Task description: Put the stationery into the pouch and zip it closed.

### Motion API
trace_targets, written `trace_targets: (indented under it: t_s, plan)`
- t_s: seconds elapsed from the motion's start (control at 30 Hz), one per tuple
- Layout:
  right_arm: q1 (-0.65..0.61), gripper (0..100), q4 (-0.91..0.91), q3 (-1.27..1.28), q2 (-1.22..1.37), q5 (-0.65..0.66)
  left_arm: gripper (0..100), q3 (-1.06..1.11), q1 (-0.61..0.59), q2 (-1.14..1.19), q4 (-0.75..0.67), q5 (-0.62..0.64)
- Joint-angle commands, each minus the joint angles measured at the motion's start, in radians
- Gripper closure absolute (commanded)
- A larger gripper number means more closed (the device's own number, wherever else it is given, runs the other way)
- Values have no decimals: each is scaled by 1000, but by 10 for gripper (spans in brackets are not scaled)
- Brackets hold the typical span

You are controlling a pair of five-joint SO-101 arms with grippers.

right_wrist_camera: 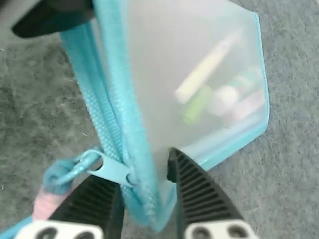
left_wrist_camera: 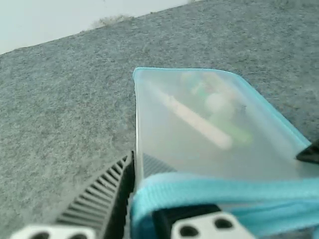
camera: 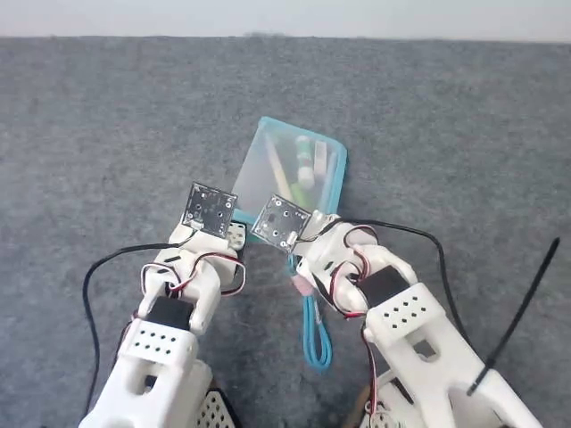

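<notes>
A translucent pouch [camera: 270,169] with teal edging lies mid-table, with the stationery [camera: 306,160] inside it: a pale pencil and green and white pieces. My left gripper [camera: 234,234] is shut on the pouch's near left corner; the teal zip band [left_wrist_camera: 209,191] runs between the ribbed fingers [left_wrist_camera: 107,196] of the left gripper [left_wrist_camera: 144,194]. My right gripper [right_wrist_camera: 142,169] is shut on the zip end of the pouch [right_wrist_camera: 164,74], right beside the zipper pull [right_wrist_camera: 113,172]. The stationery [right_wrist_camera: 219,99] shows through the wall. In the high view the right gripper [camera: 293,248] sits at the near right corner.
A teal wrist strap [camera: 317,334] with a pink tag [camera: 302,286] trails from the zipper toward the table's front, between the two arms. Grey carpet-like table cover [camera: 464,134] stretches open on both sides and beyond the pouch. Cables loop off both arms.
</notes>
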Motion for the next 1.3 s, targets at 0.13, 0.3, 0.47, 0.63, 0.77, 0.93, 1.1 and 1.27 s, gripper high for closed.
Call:
trace_targets:
  t_s: [0.13, 0.3, 0.47, 0.63, 0.77, 0.93, 1.1, 1.27]
  plan:
    - [93, 992, -10, -66, 5, -124, 930, -62, 9, -3, 5, 11]
    - [139, 992, -4, -78, 7, -238, 818, -87, 6, -68, 75, 9]
    - [143, 992, 8, -94, 13, -281, 819, -81, 2, -313, 252, 15]
    - [165, 992, 156, -281, 142, -344, 818, -35, 9, -592, 416, 14]
    - [168, 992, 239, -462, 254, -405, 817, 4, 9, -723, 485, 14]
    - [166, 992, 355, -631, 348, -486, 813, 1, 44, -697, 499, 18]
    - [119, 992, 378, -637, 354, -493, 739, -1, 216, -595, 497, 18]
    - [88, 992, 432, -638, 352, -486, 736, -1, 244, -497, 420, 17]
